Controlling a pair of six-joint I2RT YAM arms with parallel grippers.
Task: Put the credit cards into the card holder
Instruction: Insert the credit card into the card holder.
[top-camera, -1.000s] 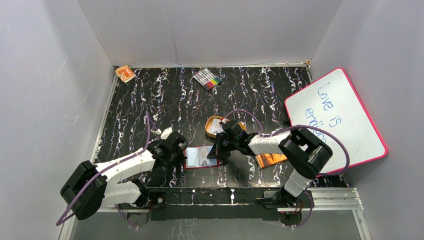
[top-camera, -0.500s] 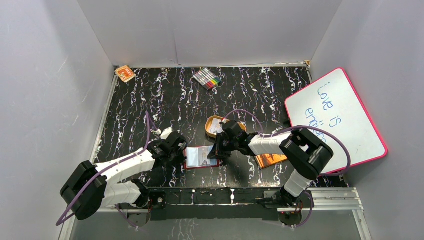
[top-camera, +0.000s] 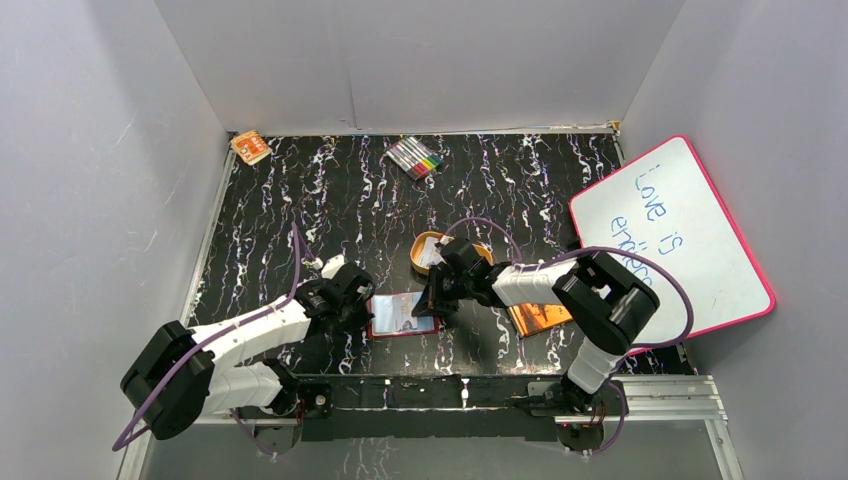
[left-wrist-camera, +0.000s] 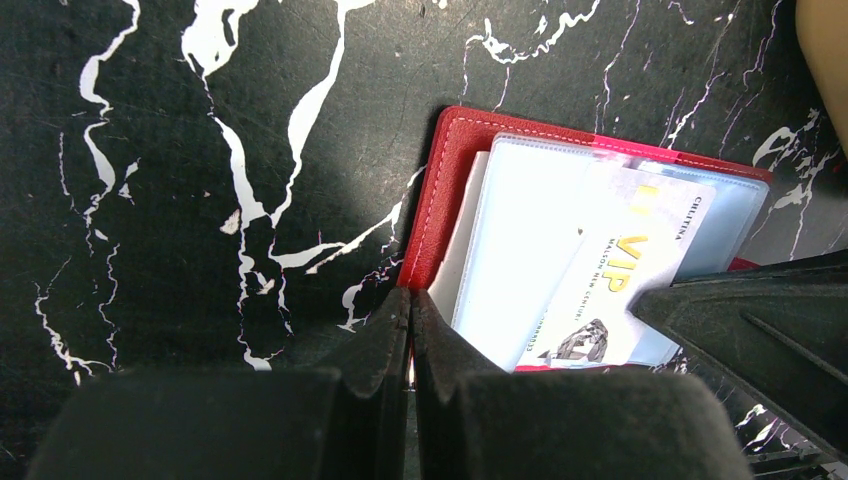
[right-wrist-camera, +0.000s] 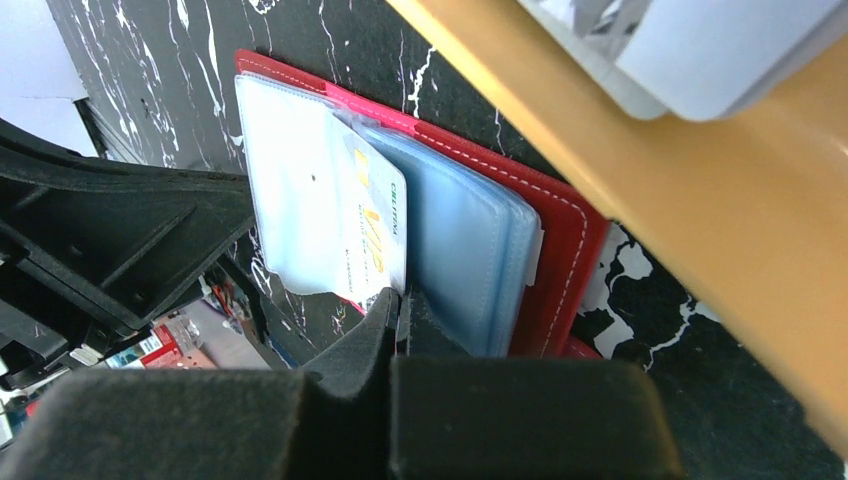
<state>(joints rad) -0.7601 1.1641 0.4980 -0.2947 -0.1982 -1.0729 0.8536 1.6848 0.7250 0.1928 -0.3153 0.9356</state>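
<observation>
The red card holder (top-camera: 402, 314) lies open on the black marbled table, pale-blue sleeves (right-wrist-camera: 465, 250) up. My left gripper (left-wrist-camera: 410, 300) is shut on the left edge of its red cover (left-wrist-camera: 440, 190). A white credit card (left-wrist-camera: 620, 270) printed "VIP" lies slanted across the sleeves, partly tucked under one of them. My right gripper (right-wrist-camera: 400, 297) is shut on the near corner of this card (right-wrist-camera: 378, 225). In the top view the two grippers, left (top-camera: 362, 306) and right (top-camera: 432, 304), flank the holder. More credit cards (right-wrist-camera: 700, 50) lie in the orange tray.
The orange oval tray (top-camera: 420, 243) sits just behind the holder, close to my right wrist. An orange-brown book (top-camera: 540, 318) lies to the right, beside a pink-framed whiteboard (top-camera: 670, 235). Coloured markers (top-camera: 415, 157) and a small orange box (top-camera: 250, 147) lie at the back.
My right gripper has shifted slightly left and away with the card. The left gripper and the holder have stayed put.
</observation>
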